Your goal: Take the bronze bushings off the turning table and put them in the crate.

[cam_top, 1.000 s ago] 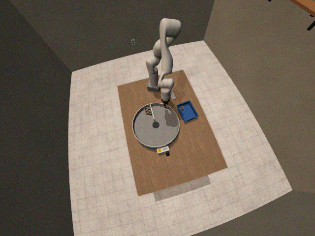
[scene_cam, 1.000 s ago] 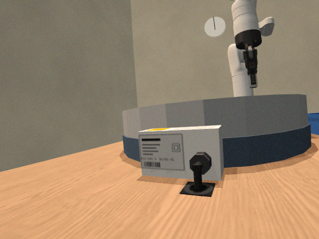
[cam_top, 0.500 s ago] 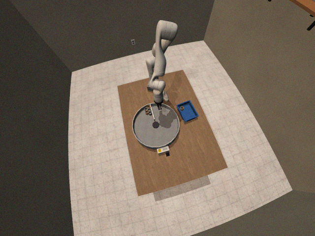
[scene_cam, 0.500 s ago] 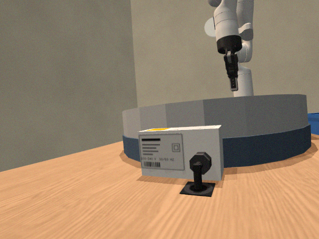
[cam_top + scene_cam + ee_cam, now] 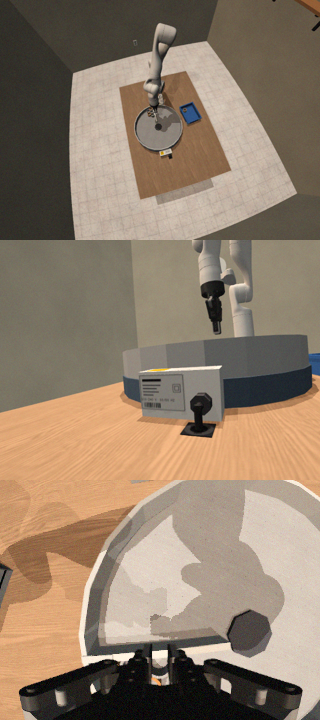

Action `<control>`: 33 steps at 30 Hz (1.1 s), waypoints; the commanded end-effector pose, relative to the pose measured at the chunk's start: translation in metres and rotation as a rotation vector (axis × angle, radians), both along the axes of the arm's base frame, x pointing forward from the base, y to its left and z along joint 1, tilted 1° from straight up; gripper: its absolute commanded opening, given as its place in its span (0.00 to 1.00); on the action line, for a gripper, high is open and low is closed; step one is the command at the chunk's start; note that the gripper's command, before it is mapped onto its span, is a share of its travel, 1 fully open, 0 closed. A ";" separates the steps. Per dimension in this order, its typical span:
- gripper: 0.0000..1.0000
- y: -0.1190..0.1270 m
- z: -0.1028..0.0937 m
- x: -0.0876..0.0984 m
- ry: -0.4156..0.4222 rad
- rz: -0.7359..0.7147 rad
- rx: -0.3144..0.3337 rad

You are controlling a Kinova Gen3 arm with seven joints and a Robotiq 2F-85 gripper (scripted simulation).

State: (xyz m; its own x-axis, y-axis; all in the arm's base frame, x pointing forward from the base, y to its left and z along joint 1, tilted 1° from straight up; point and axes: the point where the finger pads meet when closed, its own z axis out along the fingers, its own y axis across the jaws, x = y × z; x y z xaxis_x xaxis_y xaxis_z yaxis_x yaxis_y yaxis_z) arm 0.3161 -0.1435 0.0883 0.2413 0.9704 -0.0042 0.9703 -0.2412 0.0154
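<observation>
Here we are w/ the bushings: one bronze bushing [image 5: 184,109] sits in the blue crate [image 5: 191,115] [image 5: 314,364], over by a corner, and a tight cluster of bushings [image 5: 150,112], bronze & steel mixed, is on the turning table [image 5: 152,139] [image 5: 232,351] [image 5: 300,565], near its rim on the arm side; exact count's too small to call. Gripper [image 5: 156,111] [image 5: 217,331] [image 5: 159,654] hangs pointing down above the table's raised wall, approx. next to that cluster as the top cam has it, fingers nearly together w/ just a narrow gap betw. them, nothing held. Wrist cam gets only a sliver of orange & grey below the fingers, mostly hidden by the gripper. A pale divider [image 5: 156,117] [image 5: 200,649] runs from the rim side in to the dark hub [image 5: 158,126] [image 5: 249,633], w/ the cluster just beside it. Arm [image 5: 156,64] [image 5: 210,268] reaches in from the far end, throwing shadow on the turntable floor. Further out, a white box [image 5: 165,152] [image 5: 180,395] w/ a yellow patch & printed label stands by the rim opp. the arm, small black stand [image 5: 170,156] [image 5: 198,418] in front, all on the wood tabletop [image 5: 180,165] [image 5: 77,441] [image 5: 40,510]; wall socket [image 5: 135,42] in the bkgd.
</observation>
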 end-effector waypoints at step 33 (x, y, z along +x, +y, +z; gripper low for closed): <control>0.14 -0.060 -0.018 -0.015 0.001 -0.031 0.000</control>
